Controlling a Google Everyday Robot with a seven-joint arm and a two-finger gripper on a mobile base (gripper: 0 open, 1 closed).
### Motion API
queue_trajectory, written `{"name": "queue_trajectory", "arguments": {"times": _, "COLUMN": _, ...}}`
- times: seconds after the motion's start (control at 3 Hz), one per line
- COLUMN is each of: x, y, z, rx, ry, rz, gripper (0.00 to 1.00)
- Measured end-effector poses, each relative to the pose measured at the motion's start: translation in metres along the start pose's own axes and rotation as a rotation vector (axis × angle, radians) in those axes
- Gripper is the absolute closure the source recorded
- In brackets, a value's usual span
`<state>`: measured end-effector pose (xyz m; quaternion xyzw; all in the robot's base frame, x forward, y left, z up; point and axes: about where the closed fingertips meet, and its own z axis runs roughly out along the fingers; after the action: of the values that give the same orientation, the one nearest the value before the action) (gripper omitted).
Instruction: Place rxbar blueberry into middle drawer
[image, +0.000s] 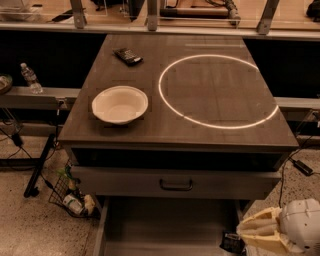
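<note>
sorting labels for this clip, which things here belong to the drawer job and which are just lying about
Part of the job: open drawer; small dark snack bar at its right edge; gripper, low right, beside that bar.
Just lying about: bowl and black bar, both on the table; water bottle, far left.

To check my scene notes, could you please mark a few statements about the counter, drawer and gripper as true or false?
1. The bowl sits left of the light ring. True.
2. The black bar lies in the bowl. False: it lies on the counter, behind the bowl.
3. The middle drawer is open. True.
4. The gripper is above the bowl. False: it is at lower right, by the drawer's right side, next to the rxbar.
</note>
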<state>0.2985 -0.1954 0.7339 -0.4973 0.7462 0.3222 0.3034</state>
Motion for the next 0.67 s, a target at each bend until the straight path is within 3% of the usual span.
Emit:
{"name": "queue_trajectory", "arguments": {"times": 0.33, "x": 0.0350, "y": -0.0165, "z": 0.0370, "rx": 0.068, "ry": 0.005, "rz": 0.091, "gripper": 1.00}}
{"name": "queue_trajectory", "arguments": {"times": 0.67, "x": 0.0350, "y": -0.0164, "z": 0.0370, "rx": 0.068, "ry": 0.005, "rz": 0.091, "gripper": 1.00}}
